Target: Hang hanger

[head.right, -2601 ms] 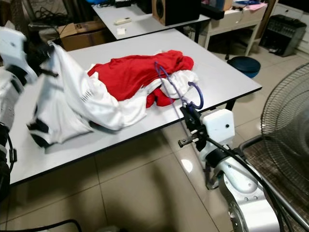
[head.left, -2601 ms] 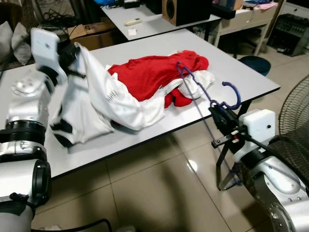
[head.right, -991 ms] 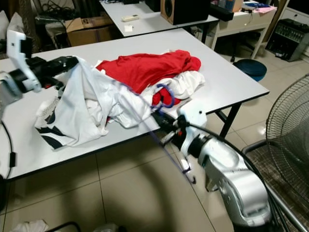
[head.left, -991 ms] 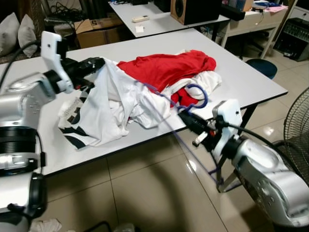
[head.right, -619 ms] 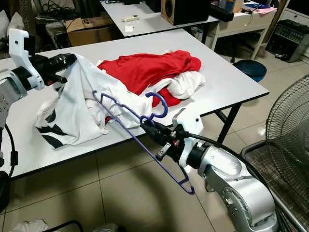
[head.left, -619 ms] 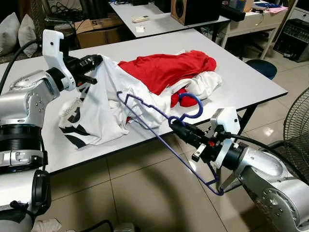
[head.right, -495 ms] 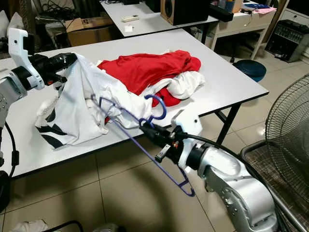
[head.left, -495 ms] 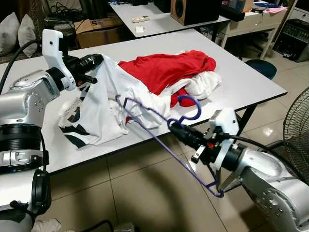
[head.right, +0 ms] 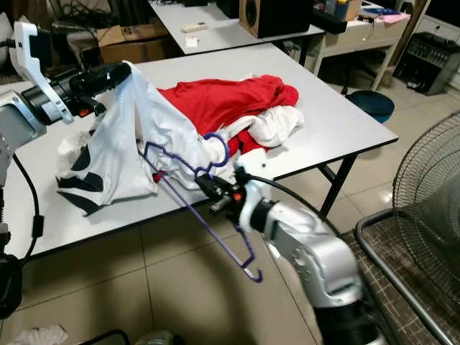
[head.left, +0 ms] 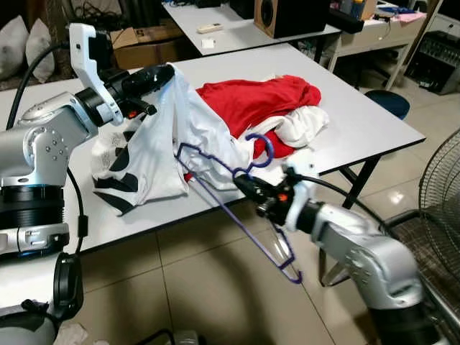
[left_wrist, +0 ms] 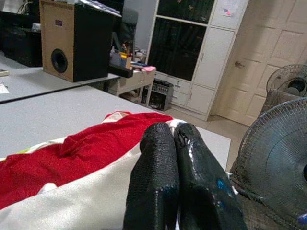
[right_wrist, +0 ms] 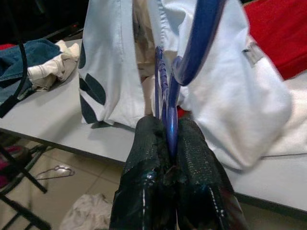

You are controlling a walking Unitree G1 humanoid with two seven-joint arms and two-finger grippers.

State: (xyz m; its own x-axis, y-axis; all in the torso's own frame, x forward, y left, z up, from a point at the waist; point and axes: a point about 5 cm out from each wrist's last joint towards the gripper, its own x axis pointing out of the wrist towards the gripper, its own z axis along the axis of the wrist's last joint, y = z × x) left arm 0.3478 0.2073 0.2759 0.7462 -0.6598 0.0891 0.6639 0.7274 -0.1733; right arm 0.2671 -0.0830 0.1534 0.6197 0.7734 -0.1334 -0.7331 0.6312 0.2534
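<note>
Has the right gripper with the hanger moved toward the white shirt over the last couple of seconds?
Yes. The right gripper, shut on the blue hanger, has swung leftward along the table's front edge, reaching the white shirt.

The grey worktop (head.left: 374,122) carries a red garment (head.left: 255,97) and white clothes (head.left: 305,123) in one heap, with a white garment (head.left: 147,169) beside.

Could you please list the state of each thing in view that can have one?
Left gripper: shut on white shirt, holding it up.
White shirt: lifted, lower part on table.
Right gripper: shut on blue hanger.
Blue hanger: held tilted at table edge.
Red garment: heaped on table.
</note>
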